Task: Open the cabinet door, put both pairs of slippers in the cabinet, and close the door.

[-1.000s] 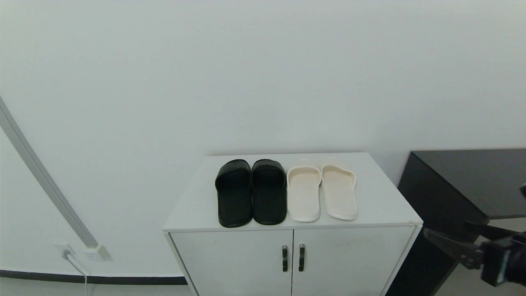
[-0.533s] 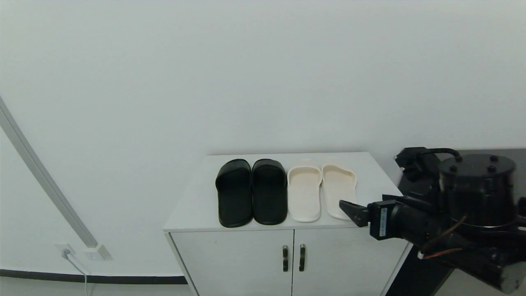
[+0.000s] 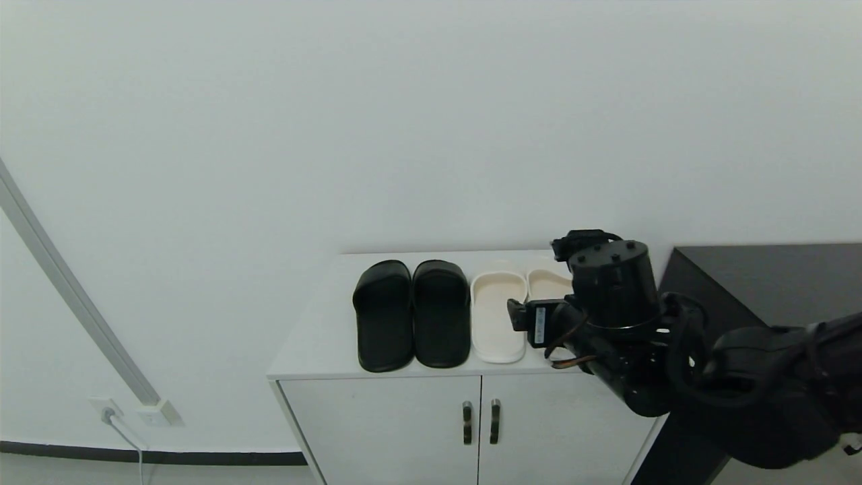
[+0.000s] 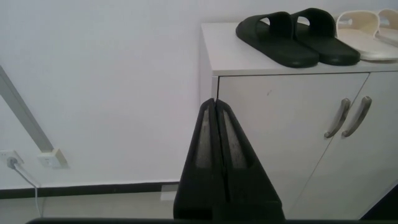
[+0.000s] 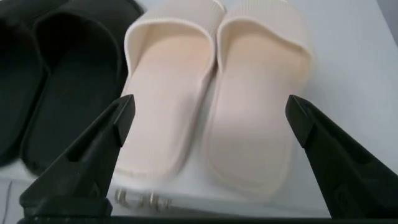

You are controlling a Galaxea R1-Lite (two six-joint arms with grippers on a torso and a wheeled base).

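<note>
Cabinet (image 3: 377,431) stands shut, black slippers (image 3: 411,315) and cream slippers (image 3: 498,316) side by side on top. My right fingers (image 5: 87,168) hang wide open over the cream slippers, empty; my left fingers (image 4: 205,149) are pressed together, empty, beside the cabinet.

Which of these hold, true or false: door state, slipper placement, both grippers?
1. Both cabinet doors are shut. True.
2. The black slippers are inside the cabinet. False: they lie on the cabinet top, next to the white slippers.
3. The right gripper is over the white slippers with its jaws open. True.
4. The left gripper holds a slipper. False: its jaws are shut on nothing, low beside the cabinet.
</note>
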